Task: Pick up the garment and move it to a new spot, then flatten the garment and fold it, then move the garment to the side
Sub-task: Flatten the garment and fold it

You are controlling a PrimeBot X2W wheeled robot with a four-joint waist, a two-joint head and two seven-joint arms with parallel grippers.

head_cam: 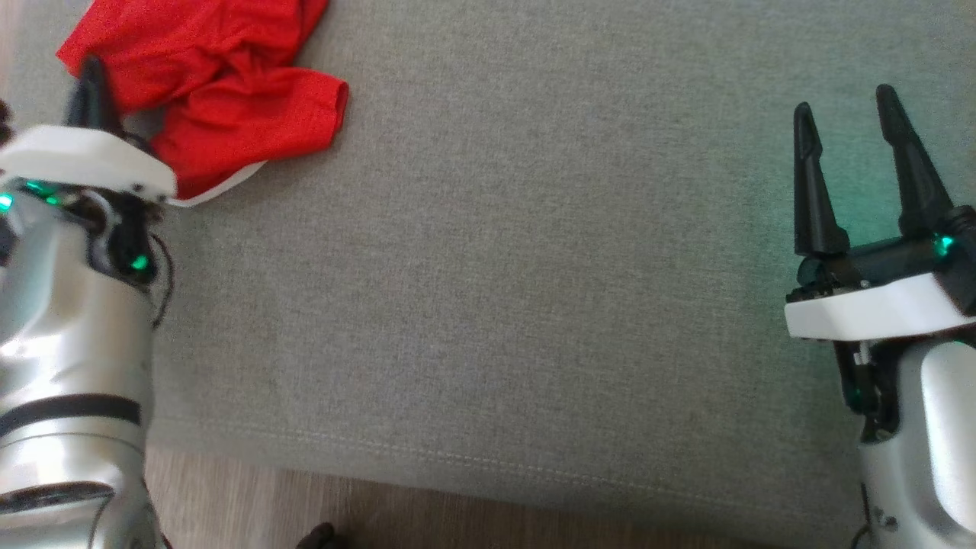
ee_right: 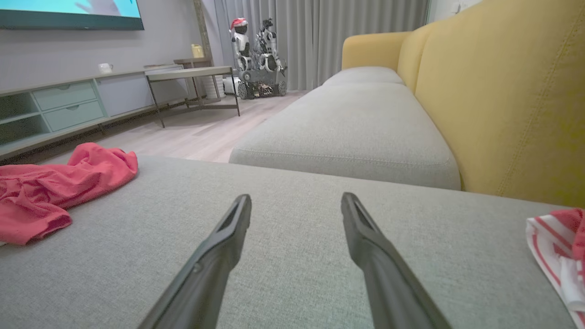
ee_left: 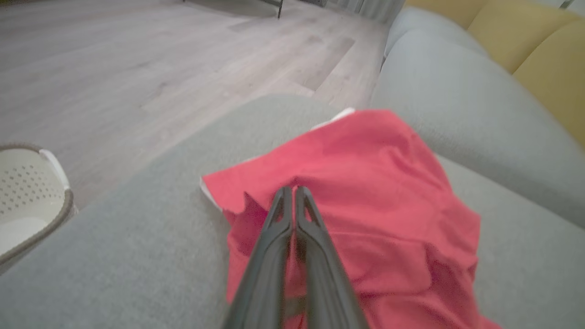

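Red garment is seen crumpled far left on the grey sofa cushion, head view; right tool is spread wide. Left wrist: left tool is pressed shut over the garment. Right wrist: garment is seen well left.

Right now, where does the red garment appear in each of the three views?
Head view: red garment crumpled at upper left, by the left gripper.
Left wrist view: centre to lower right, under that gripper's closed tips.
Right wrist view: left edge, mid-height.
Shared landmark: the grey sofa cushion it lies on.
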